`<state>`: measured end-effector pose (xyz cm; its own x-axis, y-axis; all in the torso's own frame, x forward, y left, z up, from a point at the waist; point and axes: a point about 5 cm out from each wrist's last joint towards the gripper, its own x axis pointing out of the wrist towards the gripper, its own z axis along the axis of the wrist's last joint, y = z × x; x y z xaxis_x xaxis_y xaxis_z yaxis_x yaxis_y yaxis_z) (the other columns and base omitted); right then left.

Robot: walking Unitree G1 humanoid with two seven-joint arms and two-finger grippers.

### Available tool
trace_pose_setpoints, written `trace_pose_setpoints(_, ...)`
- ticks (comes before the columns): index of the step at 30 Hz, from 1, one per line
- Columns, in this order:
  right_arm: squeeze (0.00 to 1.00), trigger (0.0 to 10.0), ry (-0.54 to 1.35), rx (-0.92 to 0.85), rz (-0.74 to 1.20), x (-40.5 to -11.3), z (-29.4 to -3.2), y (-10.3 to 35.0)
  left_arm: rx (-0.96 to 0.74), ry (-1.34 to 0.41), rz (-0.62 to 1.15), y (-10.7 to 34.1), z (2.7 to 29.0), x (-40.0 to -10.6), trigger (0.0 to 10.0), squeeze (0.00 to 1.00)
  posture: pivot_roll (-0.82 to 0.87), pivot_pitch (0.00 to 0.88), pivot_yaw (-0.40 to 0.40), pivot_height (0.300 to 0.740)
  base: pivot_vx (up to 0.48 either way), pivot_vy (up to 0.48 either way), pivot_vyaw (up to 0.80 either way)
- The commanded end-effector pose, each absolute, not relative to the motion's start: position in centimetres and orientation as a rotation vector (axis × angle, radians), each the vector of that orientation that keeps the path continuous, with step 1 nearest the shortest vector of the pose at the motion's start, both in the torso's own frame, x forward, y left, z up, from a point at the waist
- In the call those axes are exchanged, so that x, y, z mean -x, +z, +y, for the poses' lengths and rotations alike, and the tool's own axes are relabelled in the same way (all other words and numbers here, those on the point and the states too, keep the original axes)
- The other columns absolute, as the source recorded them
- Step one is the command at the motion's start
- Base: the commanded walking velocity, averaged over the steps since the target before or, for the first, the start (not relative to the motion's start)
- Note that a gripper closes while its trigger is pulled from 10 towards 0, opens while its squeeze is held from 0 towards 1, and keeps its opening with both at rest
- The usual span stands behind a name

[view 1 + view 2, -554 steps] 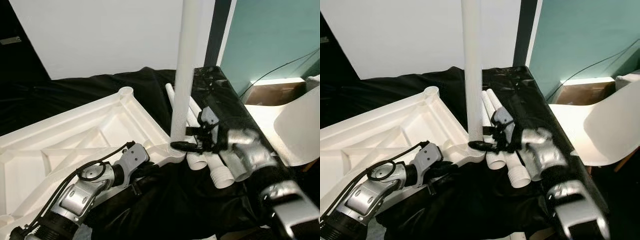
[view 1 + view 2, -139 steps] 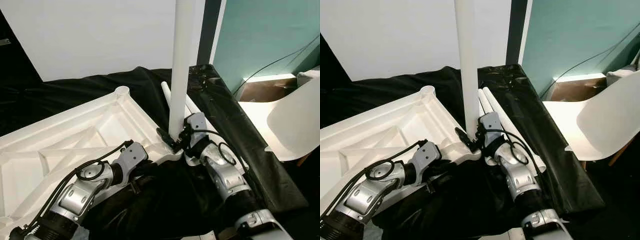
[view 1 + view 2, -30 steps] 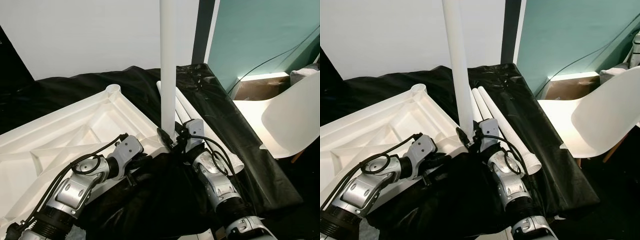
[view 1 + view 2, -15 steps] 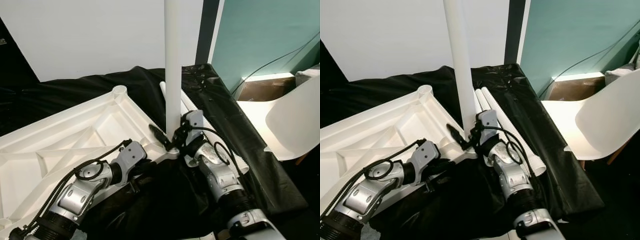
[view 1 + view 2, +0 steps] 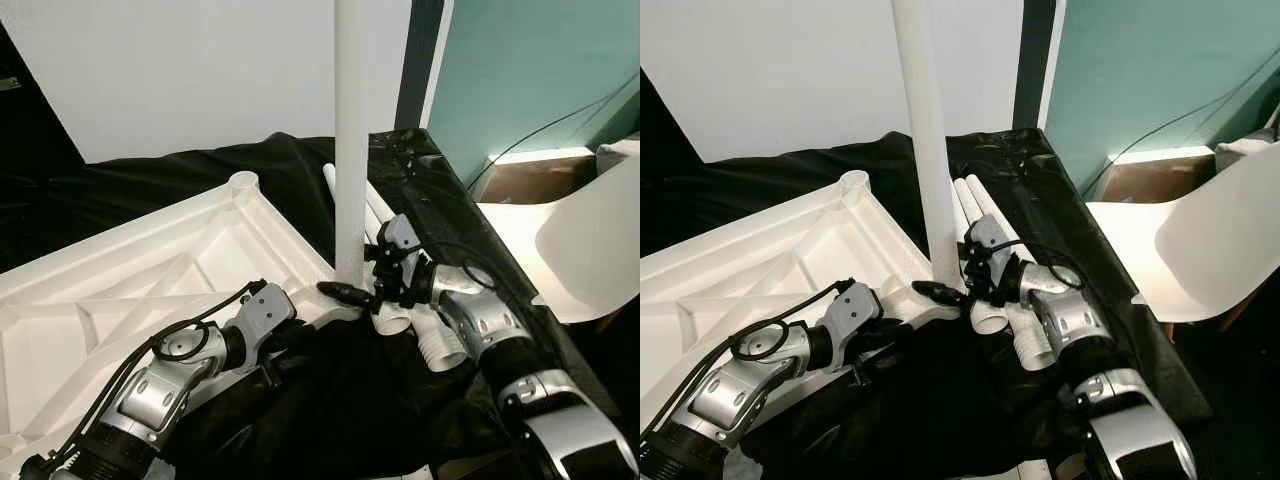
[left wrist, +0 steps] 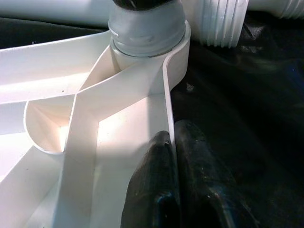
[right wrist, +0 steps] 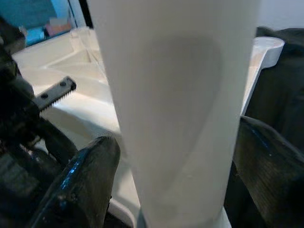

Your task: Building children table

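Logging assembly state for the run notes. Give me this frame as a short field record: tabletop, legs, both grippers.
tabletop: white, upside down on the black cloth
upright leg: standing in the near corner socket
spare legs: lying on the cloth beside that corner
left gripper: shut on the tabletop's edge rib near the socket
right gripper: fingers either side of the upright leg's base, grip uncertain

the tall white plastic table leg (image 5: 350, 140) stands upright in the corner socket of the upturned white ribbed tabletop (image 5: 120, 290), blocking passage there. just to its right, loose white threaded leg tubes (image 5: 425, 340) crowd the black cloth (image 5: 340, 400). a white moulded chair (image 5: 590, 240) closes the far right. open cloth lies below the tabletop's near edge.
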<state>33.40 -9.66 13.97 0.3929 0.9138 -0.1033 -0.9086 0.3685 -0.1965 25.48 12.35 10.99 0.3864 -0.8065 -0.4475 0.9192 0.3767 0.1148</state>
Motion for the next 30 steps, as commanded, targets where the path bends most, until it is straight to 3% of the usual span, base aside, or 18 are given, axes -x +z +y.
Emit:
trace_pose_setpoints(1, 0.00, 10.0, 1.199, 0.278, -0.003, -33.4, -9.7, 13.7, -0.331, -1.268, 0.473, 8.5, 11.7, -23.5, 10.0, 0.00, 0.07, 0.000, -0.003, 0.740, 0.000, 0.000, 0.00)
trace_pose_setpoints(2, 0.00, 10.0, 1.199, 0.278, -0.003, -33.4, -9.7, 13.7, -0.331, -1.268, 0.473, 8.5, 11.7, -23.5, 10.0, 0.00, 0.07, 0.000, -0.003, 0.740, 0.000, 0.000, 0.00)
trace_pose_setpoints(3, 0.00, 4.3, 1.220, 0.292, 0.012, -33.4, -9.8, 13.6, -0.330, -1.266, 0.474, 8.5, 11.7, -23.4, 10.0, 0.00, 0.07, 0.000, -0.004, 0.740, 0.000, 0.000, 0.00)
trace_pose_setpoints(4, 0.00, 4.3, 1.220, 0.292, 0.012, -33.4, -9.8, 13.6, -0.330, -1.266, 0.474, 8.5, 11.7, -23.4, 10.0, 0.00, 0.07, 0.000, -0.004, 0.740, 0.000, 0.000, 0.00)
trace_pose_setpoints(5, 0.00, 0.0, 1.275, 0.308, 0.048, -33.4, -10.2, 13.4, -0.330, -1.262, 0.475, 8.6, 11.9, -23.4, 10.0, 0.00, 0.08, 0.000, -0.005, 0.740, 0.000, 0.000, 0.00)
trace_pose_setpoints(15, 0.00, 0.0, 1.257, 0.273, 0.057, -33.3, -10.1, 13.0, -0.334, -1.257, 0.475, 8.7, 12.0, -23.5, 10.0, 0.00, 0.08, 0.000, 0.000, 0.740, 0.000, 0.000, 0.00)
trace_pose_setpoints(21, 0.00, 0.0, 0.834, 0.071, -0.161, -32.5, -7.5, 13.0, -0.336, -1.257, 0.471, 8.7, 12.0, -23.6, 10.0, 0.00, 0.07, 0.000, 0.000, 0.740, 0.000, 0.000, 0.00)
trace_pose_setpoints(27, 0.00, 0.0, 0.574, 0.010, -0.260, -32.3, -7.1, 13.7, -0.335, -1.261, 0.466, 8.8, 11.7, -23.7, 10.0, 0.00, 0.07, 0.000, 0.001, 0.740, 0.000, 0.000, 0.00)
trace_pose_setpoints(30, 0.00, 0.0, 0.559, 0.018, -0.270, -32.4, -6.5, 13.9, -0.336, -1.262, 0.466, 8.8, 11.7, -23.7, 10.0, 0.00, 0.07, 0.000, 0.004, 0.740, 0.000, 0.000, 0.00)
